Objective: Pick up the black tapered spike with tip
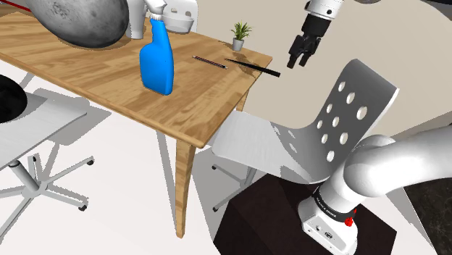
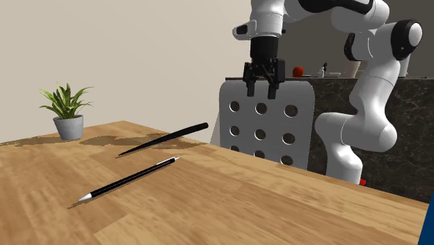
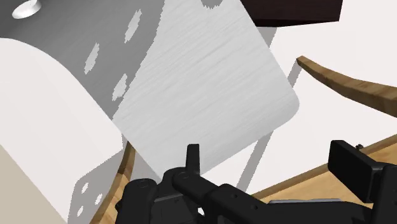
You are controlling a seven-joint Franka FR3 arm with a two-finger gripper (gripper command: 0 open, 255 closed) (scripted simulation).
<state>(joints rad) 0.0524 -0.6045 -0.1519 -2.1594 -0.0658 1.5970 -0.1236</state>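
**Approach geometry before the grasp.** The black tapered spike (image 1: 250, 66) lies flat on the desk (image 1: 109, 83), close to the corner that bears the small potted plant (image 1: 240, 35). Its long axis runs obliquely across that corner. The thin tip points inward over the wood, and the thick end appears to jut past the desk edge that faces the white perforated chair (image 1: 355, 109).

A slender black rod with a pale tip (image 1: 210, 62) lies just beside the spike, farther in from that edge. It is roughly parallel to the spike and does not touch it.

The tool (image 2: 262, 89) hangs in the air off the desk, beyond the same edge and over the chair back, clearly higher than the desk top. Its two fingers stand apart with nothing between them.

The controlling relation is that the spike lies below the tool and toward the desk, so its overhanging thick end is the nearest part. The next move probably calls for three things:

- travel in toward the plant corner;
- a descent to the desk top;
- a wrist turn that sets the fingers across the spike's long axis, not along it.

Closing near the thick end seems the better choice, since the taper gives less to grip toward the tip. It also keeps the fingers away from the neighbouring rod, which could be taken by mistake.
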